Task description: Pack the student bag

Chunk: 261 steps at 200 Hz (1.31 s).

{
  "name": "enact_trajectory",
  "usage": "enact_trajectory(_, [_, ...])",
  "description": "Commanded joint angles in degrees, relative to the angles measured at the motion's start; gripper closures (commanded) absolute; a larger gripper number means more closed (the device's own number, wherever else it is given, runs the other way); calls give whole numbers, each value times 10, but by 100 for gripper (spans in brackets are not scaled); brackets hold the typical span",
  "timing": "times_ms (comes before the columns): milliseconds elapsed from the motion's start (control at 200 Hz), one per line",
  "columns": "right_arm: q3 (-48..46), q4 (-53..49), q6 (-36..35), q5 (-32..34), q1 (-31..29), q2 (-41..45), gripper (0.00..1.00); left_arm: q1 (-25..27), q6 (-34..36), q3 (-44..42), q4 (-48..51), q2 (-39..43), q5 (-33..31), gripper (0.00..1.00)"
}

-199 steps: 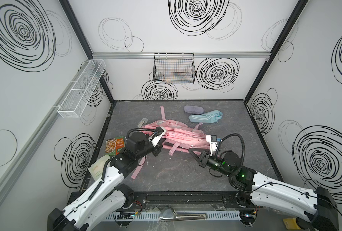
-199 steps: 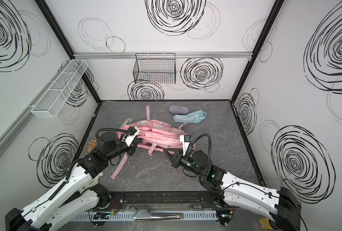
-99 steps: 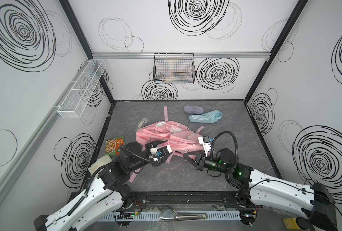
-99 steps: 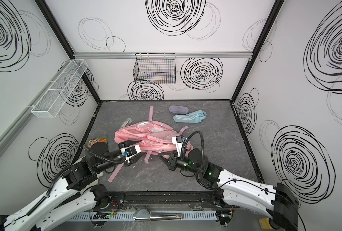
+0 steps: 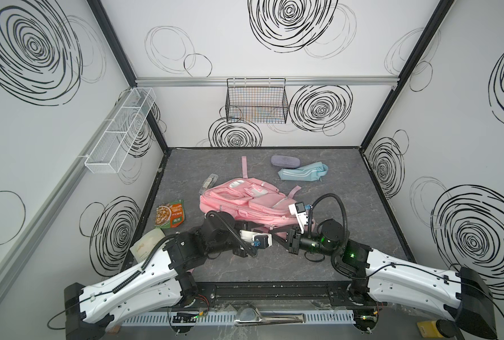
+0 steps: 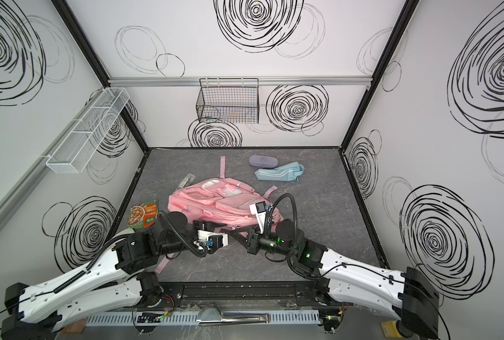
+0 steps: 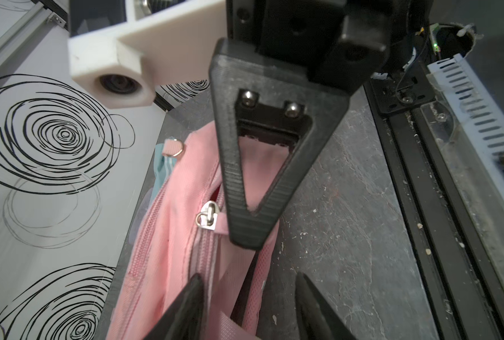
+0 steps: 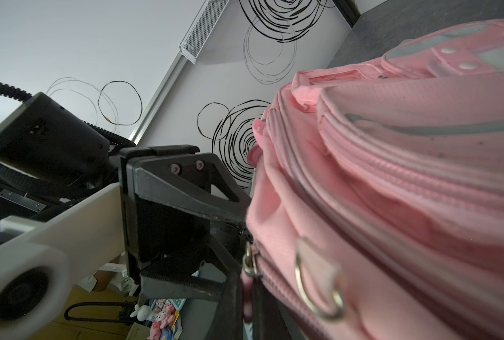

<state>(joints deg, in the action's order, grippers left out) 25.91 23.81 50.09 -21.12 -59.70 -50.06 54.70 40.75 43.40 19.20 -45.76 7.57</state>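
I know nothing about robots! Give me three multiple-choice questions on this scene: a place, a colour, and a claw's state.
1. Where does the light-blue pouch lie?
A) hanging on a wall
B) at the back of the table, beyond the student bag
C) at the front edge

2. What colour is the student bag?
A) green
B) black
C) pink

3. How does the left gripper stand?
A) open
B) shut on the pouch
C) shut on the bag

B: both top views show it beyond the bag.
C: its fabric is pink in every view.
A: the left wrist view shows its fingers apart.
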Motion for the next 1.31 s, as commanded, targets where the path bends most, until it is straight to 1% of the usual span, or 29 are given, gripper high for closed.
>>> enact_trajectory(0, [34,92,-11,-30,-13,15,100,-7,13,-8,-52,27,-8,50])
enact_trajectory(90, [32,96,-10,-31,-15,13,100,-14,10,-18,-72,51,19,51])
enact_trajectory(185, [35,101,-10,-38,-16,11,100,-20,7,-36,-98,65,21,51])
enact_trajectory(360, [41,98,-12,-44,-19,8,100,-27,20,-28,-72,31,20,51])
enact_trajectory(520, [45,100,-17,-49,-21,3,100,-28,26,-30,-63,16,28,54])
enact_trajectory(600, [46,102,-17,-50,-21,1,100,-28,31,-32,-58,12,31,64])
enact_trajectory(695, [46,102,-20,-48,-20,1,100,-30,31,-35,-61,10,18,85])
enact_trajectory(830, [44,80,-27,-21,-18,21,100,-43,31,-45,-70,20,2,96])
enact_trajectory(845, [42,77,-27,-15,-18,26,100,-45,31,-47,-71,23,0,100])
enact_trajectory(976, [22,53,-26,29,-14,72,100,-68,28,-63,-86,43,-10,100])
enact_trajectory(1076, [13,0,-20,60,-2,109,100,-90,26,-75,-100,61,-11,100])
enact_trajectory(1181, [6,-51,-8,66,20,142,100,-111,15,-84,-123,79,-16,100])
enact_trajectory(1301, [-7,-81,10,67,47,180,100,-133,6,-94,-152,95,-23,100])
